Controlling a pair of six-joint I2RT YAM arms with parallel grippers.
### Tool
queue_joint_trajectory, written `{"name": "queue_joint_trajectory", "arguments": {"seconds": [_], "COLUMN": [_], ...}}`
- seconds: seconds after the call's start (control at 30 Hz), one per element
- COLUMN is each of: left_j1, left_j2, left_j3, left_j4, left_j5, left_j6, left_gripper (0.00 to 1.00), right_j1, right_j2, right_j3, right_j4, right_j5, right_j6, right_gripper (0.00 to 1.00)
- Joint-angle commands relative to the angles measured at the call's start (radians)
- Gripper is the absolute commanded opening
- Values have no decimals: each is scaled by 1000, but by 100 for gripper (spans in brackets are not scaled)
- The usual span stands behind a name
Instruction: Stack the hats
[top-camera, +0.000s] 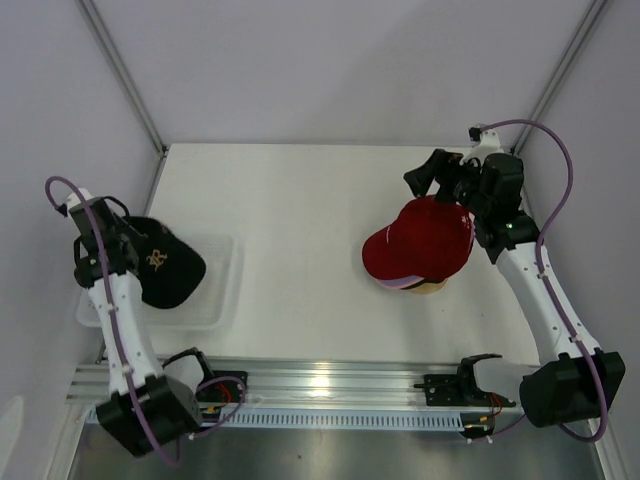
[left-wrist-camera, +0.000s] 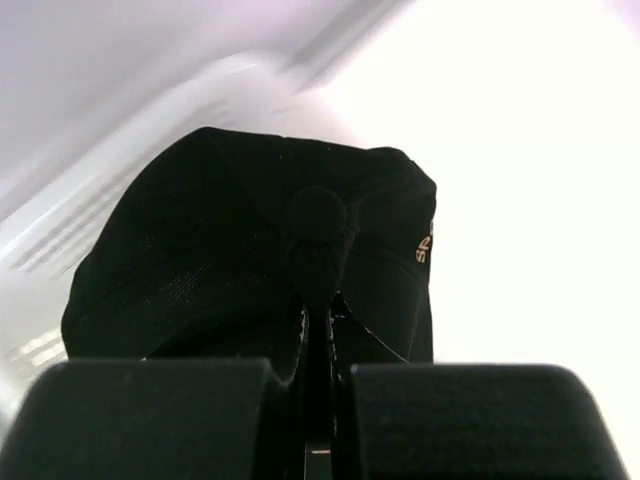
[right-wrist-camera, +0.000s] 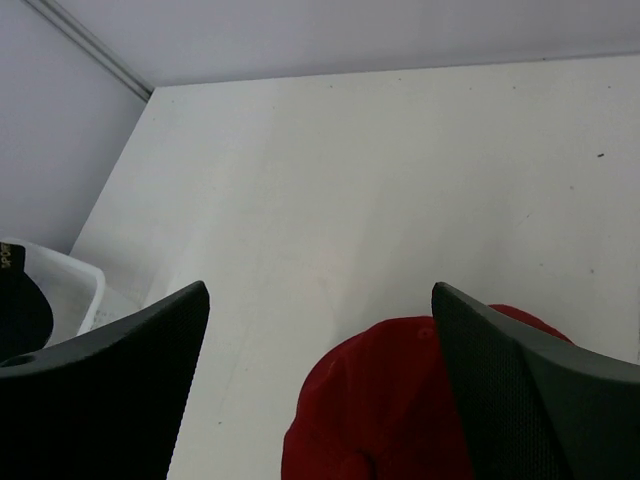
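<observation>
A black hat (top-camera: 168, 266) with a gold logo hangs over the white basket (top-camera: 222, 300) at the left, and my left gripper (top-camera: 133, 252) is shut on its crown. In the left wrist view the jaws (left-wrist-camera: 320, 330) pinch the black hat's (left-wrist-camera: 220, 250) fabric below its top button. At the right, a red hat (top-camera: 422, 238) tops a stack, with a lavender brim edge (top-camera: 400, 284) showing under it. My right gripper (top-camera: 437, 180) stands open just behind the red hat (right-wrist-camera: 400, 410), with nothing between its fingers (right-wrist-camera: 320, 290).
The stack rests on the table. The white basket (right-wrist-camera: 75, 285) sits by the left wall, near the table's front edge. White walls and metal frame posts (top-camera: 125, 75) close in the table on three sides.
</observation>
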Motion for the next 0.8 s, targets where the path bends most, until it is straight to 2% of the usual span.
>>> {"name": "queue_joint_trajectory", "arguments": {"seconds": [0.0, 0.03, 0.07, 0.13, 0.17, 0.2, 0.27, 0.3, 0.37, 0.4, 0.43, 0.5, 0.53, 0.63, 0.77], "left_j1": [-108, -138, -148, -187, -210, -243, -362, -460, -567, -664, -713, -840, -875, -953, -991], "left_j2": [-209, -223, -227, -223, -218, -212, -197, -188, -146, -125, -103, -31, -4, 101, 203], "left_j3": [122, 183, 204, 277, 293, 302, 329, 351, 398, 412, 429, 489, 503, 544, 543], "left_j4": [-44, -62, -67, -61, -47, -23, 63, 83, 112, 108, 91, 40, 22, 19, 144], "left_j5": [279, 351, 504, 658, 808, 885, 994, 1063, 1113, 1162, 1176, 1168, 1150, 1151, 1179], "left_j6": [91, 112, 120, 140, 152, 166, 217, 243, 332, 364, 467, 554, 630, 704, 696], "left_gripper": [1, 1, 1, 1, 1, 1, 1, 1, 1, 1, 1, 1, 1, 1, 1], "right_j1": [4, 4, 2, 2, 1, 2, 2, 2, 4, 4, 4, 1, 1, 2, 5], "right_j2": [-39, -44, -44, -45, -44, -44, -38, -35, -35, -38, -39, -57, -64, -96, -151], "right_j3": [74, 82, 99, 115, 131, 137, 148, 160, 177, 194, 201, 211, 206, 163, 47], "right_j4": [32, 35, 44, 58, 82, 98, 143, 151, 142, 133, 116, 76, 69, 49, 44], "right_j5": [-3, -24, -37, -95, -122, -148, -248, -295, -322, -322, -320, -295, -296, -307, -331], "right_j6": [-4, -2, 1, 16, 28, 39, 64, 64, 53, 48, 44, 45, 53, 105, 177], "right_gripper": [97, 97, 98, 100, 99, 99, 100, 99, 100, 100, 99, 100, 99, 100, 99]}}
